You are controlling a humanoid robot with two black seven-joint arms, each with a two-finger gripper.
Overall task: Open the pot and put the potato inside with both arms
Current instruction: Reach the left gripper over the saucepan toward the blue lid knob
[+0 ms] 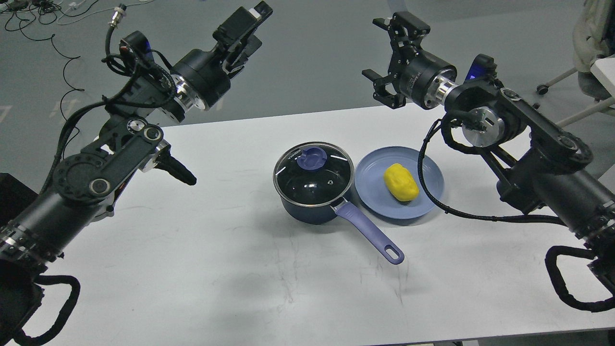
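A dark pot (307,209) stands mid-table with its glass lid (312,180) on; the lid has a purple knob (311,158). The pot's purple handle (370,233) points to the front right. A yellow potato (401,181) lies on a blue plate (425,204) just right of the pot. My left gripper (254,31) is raised beyond the table's back edge, far up-left of the pot, seen side-on, open and empty. My right gripper (379,57) is open and empty, high behind the plate.
The white table (240,278) has bare surface in front of and left of the pot. My right arm's black cable (432,192) hangs over the plate's right edge. A chair (593,43) stands back right. Cables (43,14) lie on the floor back left.
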